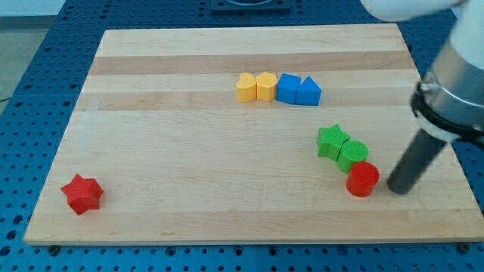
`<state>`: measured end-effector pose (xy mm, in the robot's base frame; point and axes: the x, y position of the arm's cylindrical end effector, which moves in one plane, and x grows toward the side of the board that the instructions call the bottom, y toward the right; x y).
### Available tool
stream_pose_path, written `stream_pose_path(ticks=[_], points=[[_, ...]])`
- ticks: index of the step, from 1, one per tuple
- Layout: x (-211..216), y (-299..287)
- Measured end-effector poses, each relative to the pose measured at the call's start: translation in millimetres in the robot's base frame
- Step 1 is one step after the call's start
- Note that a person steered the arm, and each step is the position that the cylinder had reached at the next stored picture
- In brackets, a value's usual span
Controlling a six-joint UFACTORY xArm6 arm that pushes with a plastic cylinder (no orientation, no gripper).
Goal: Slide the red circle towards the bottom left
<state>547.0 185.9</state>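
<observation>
The red circle point(363, 179) lies on the wooden board point(189, 166) at the view's lower right. My tip point(398, 188) is just to its right, a small gap away, at about the same height in the view. A green circle point(353, 155) touches the red circle from the upper left, and a green star point(332, 141) sits beside that. A red star point(82, 193) lies at the view's bottom left.
Near the view's top middle stands a row of blocks: a yellow heart point(246, 88), a yellow hexagon point(266, 86), a blue cube point(287, 88) and a blue triangle point(308, 91). The board's right edge point(454, 159) runs close behind my rod.
</observation>
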Motion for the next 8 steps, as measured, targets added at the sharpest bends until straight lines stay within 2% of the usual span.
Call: stream_pose_path(ticks=[1, 2, 4, 6, 7, 8], points=[[-10.7, -59.5], [-10.7, -72.0], [15.2, -62.2], [15.6, -202.8], [15.6, -240.9], [17.0, -233.2]])
